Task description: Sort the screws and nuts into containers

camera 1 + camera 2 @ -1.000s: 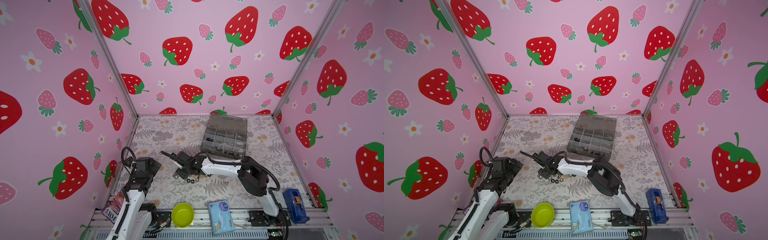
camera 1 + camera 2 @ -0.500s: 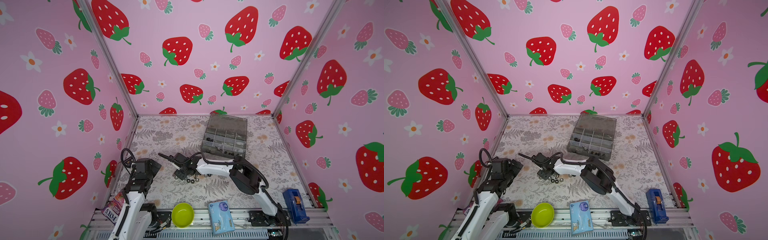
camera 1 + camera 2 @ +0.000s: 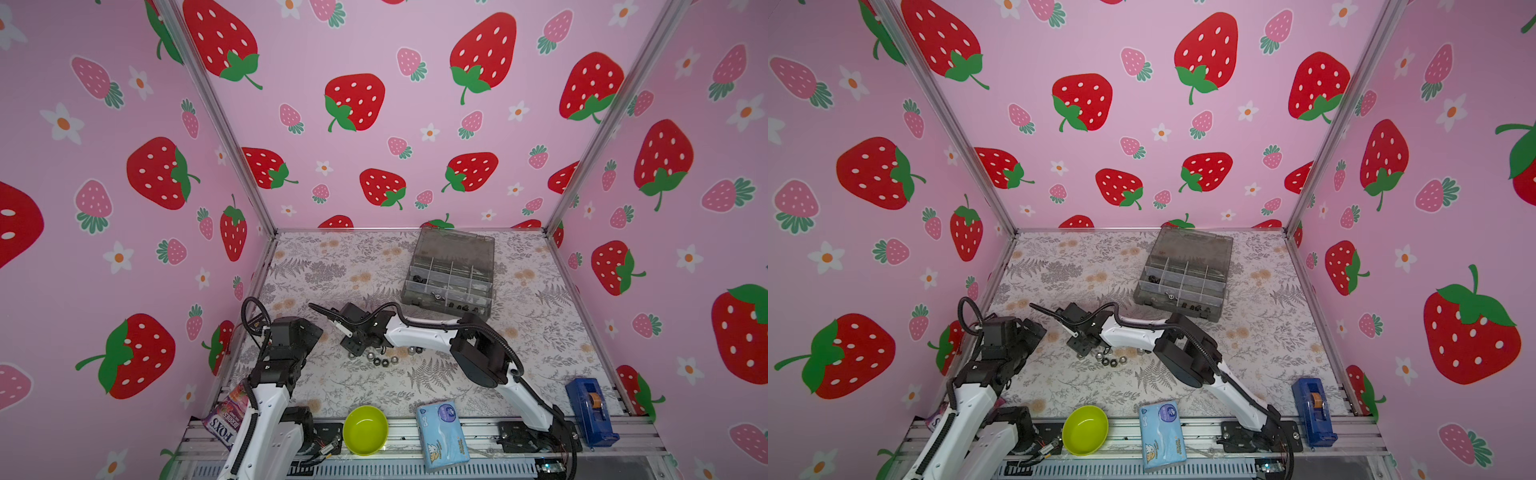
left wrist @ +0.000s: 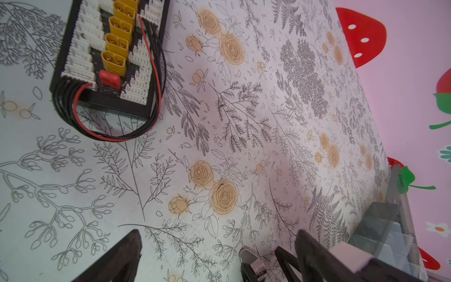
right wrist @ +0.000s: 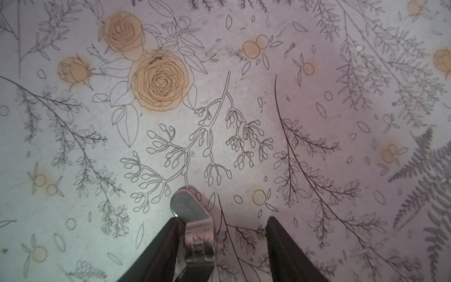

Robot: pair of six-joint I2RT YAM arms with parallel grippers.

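On the floral table [image 3: 332, 266] we see the grey organizer box [image 3: 457, 245] at the back, lid up, a few pieces in its compartments. Our left gripper [image 4: 217, 244] hovers spread wide. Our right gripper [image 5: 222, 219] stands part-spread beside the loose nuts [image 3: 384, 359], with a silver wing nut [image 5: 192, 219] against one finger and clear of the other.

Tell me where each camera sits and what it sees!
Top views: high up front, looking down at the table; left arm and right arm show.
Left wrist: low, facing the open table; own fingers show.
Right wrist: close above the table; fingers beside a silver nut.
Shared: top views and left wrist both see the organizer box.
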